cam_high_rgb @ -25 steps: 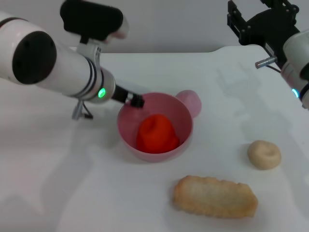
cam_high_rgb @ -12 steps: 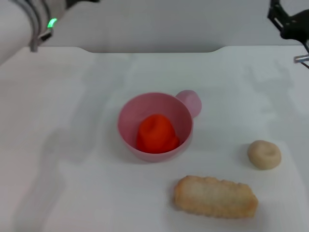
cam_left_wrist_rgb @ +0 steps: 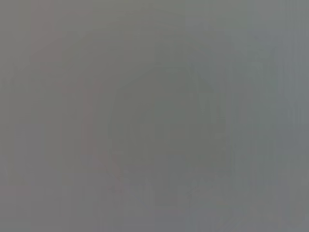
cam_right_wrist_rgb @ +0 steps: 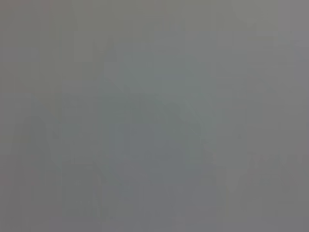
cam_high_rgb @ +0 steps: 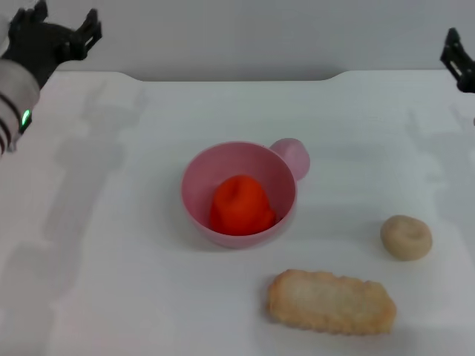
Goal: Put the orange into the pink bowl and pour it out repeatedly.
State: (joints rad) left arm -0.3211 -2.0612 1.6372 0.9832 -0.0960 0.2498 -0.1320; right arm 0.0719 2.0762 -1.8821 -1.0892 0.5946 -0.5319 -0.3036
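Orange [cam_high_rgb: 240,205] sits inside pink bowl [cam_high_rgb: 239,194] — my left gripper [cam_high_rgb: 53,31], jaws spread, nearer than right gripper [cam_high_rgb: 458,59], whose jaws are spread too.

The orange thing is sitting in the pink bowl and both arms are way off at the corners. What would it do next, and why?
Probably bring the left end effector down to the rim of the pink bowl to grip and tip it. The orange already sits inside, so pouring seems due. The left looks open and holds nothing; the right end effector is barely in view.
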